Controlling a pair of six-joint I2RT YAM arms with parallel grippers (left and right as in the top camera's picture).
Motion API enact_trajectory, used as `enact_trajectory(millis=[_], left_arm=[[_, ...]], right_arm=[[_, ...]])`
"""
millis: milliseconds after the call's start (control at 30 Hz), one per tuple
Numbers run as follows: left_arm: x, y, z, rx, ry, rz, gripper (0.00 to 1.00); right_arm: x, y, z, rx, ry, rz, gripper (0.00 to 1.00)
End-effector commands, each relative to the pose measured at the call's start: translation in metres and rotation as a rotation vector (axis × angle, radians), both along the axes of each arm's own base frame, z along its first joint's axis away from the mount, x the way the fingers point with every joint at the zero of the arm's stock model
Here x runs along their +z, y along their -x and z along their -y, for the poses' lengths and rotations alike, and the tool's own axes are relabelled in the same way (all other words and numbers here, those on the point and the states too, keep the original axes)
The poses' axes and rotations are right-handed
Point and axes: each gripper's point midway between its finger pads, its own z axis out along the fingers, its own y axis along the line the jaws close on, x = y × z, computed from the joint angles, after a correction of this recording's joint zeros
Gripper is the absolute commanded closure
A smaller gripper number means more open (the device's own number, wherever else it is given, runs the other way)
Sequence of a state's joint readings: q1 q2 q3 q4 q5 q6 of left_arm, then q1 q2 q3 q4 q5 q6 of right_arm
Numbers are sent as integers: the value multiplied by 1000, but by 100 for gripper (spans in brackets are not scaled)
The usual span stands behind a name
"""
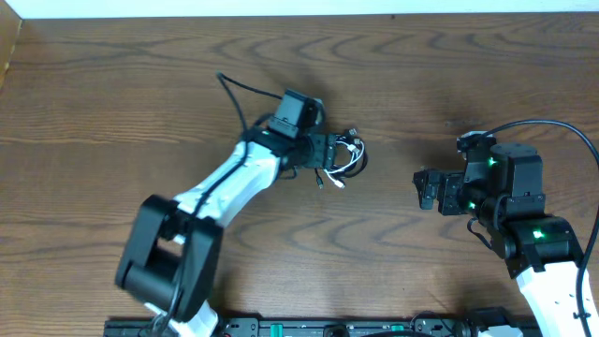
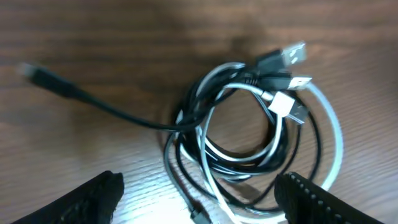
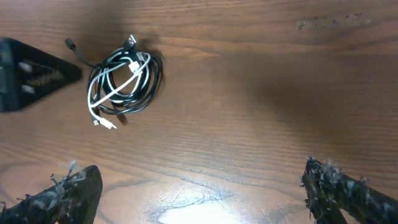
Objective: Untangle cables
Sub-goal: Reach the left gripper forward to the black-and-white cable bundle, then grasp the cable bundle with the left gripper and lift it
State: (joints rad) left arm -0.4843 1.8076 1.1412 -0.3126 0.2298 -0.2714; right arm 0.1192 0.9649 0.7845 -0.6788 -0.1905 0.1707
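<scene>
A white cable (image 2: 333, 134) and a black cable (image 2: 112, 111) lie coiled together in one tangle on the wooden table, with several plug ends at its top right. The tangle (image 1: 346, 157) sits just right of my left gripper (image 1: 329, 155) in the overhead view. In the left wrist view my left gripper (image 2: 199, 202) is open, its fingers either side of the tangle's near edge, holding nothing. My right gripper (image 1: 423, 189) is open and empty, well to the right of the tangle. The right wrist view shows the tangle (image 3: 124, 79) far off at upper left.
The table (image 1: 112, 94) is dark wood grain. A thick black wire (image 1: 239, 89) loops behind the left arm. Another black wire (image 1: 552, 126) arcs over the right arm. The table's back edge meets a white wall.
</scene>
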Motion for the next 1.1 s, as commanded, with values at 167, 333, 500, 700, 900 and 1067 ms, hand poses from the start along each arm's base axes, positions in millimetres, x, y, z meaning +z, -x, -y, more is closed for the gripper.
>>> enact_trajectory(millis=[167, 333, 500, 700, 900, 1067], left_arm=[[-33, 10, 16, -25, -37, -61, 40], [-35, 18, 20, -45, -44, -79, 72], [-32, 44, 13, -63, -56, -179, 93], [0, 91, 32, -289, 86, -281, 93], [-1, 106, 23, -355, 50, -314, 92], [10, 123, 38, -501, 152, -323, 93]], right_arm=[[9, -2, -4, 29, 0, 26, 1], [8, -2, -4, 28, 0, 24, 1], [6, 0, -4, 29, 1, 13, 1], [2, 9, -27, 121, -103, -43, 1], [-20, 10, -39, 162, -145, -146, 1], [-47, 10, -46, 178, -136, -249, 1]])
